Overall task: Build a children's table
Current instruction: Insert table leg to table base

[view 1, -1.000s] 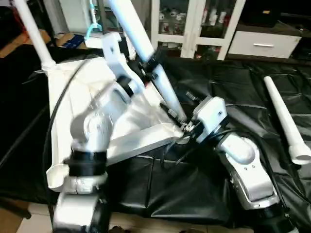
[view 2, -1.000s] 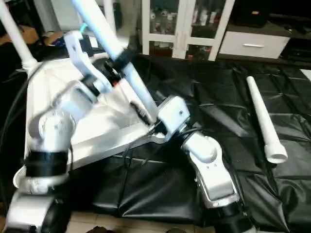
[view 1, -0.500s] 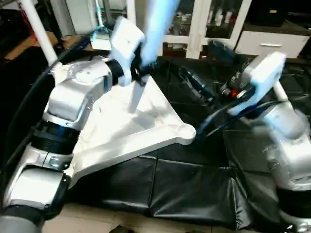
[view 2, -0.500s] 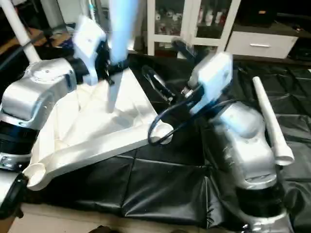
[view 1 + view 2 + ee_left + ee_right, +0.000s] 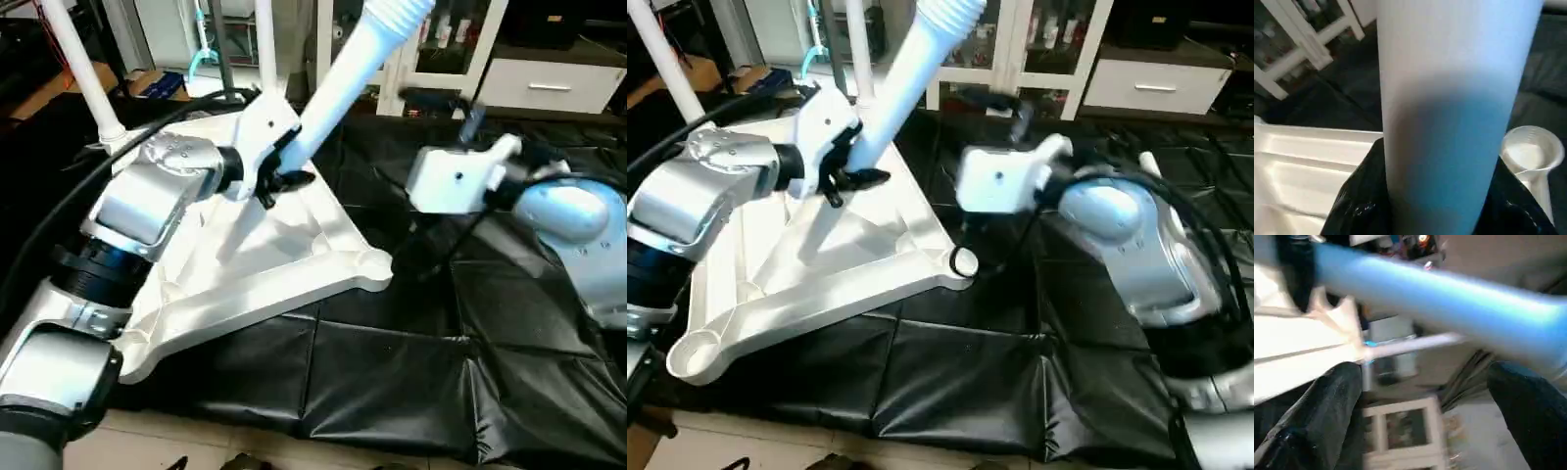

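Observation:
The children's table top [image 5: 245, 279] lies upside down on the black sheet, ribs up, with a round corner socket [image 5: 375, 264] at its near right. One white leg [image 5: 83, 73] stands in the far left corner, and another leg [image 5: 263, 44] rises behind the top. My left gripper [image 5: 287, 168] is shut on a third leg [image 5: 353, 64], which slants up to the right with its wide ribbed end high; in the left wrist view this leg [image 5: 1449, 122] sits between the black fingers [image 5: 1359, 200]. My right gripper [image 5: 1422, 368] is open, apart from that leg. A loose leg [image 5: 1530, 152] lies on the sheet.
The black sheet [image 5: 392, 392] covers the work surface to its front edge, with bare floor [image 5: 196, 446] below. A white glass-door cabinet [image 5: 402, 59] and a white drawer unit [image 5: 534, 86] stand behind. Black cables [image 5: 59, 215] run along my left arm.
My right gripper has opened and pulled back to the right, away from the leg's narrow tip. My left arm has swung the held leg over, so it now leans up to the right.

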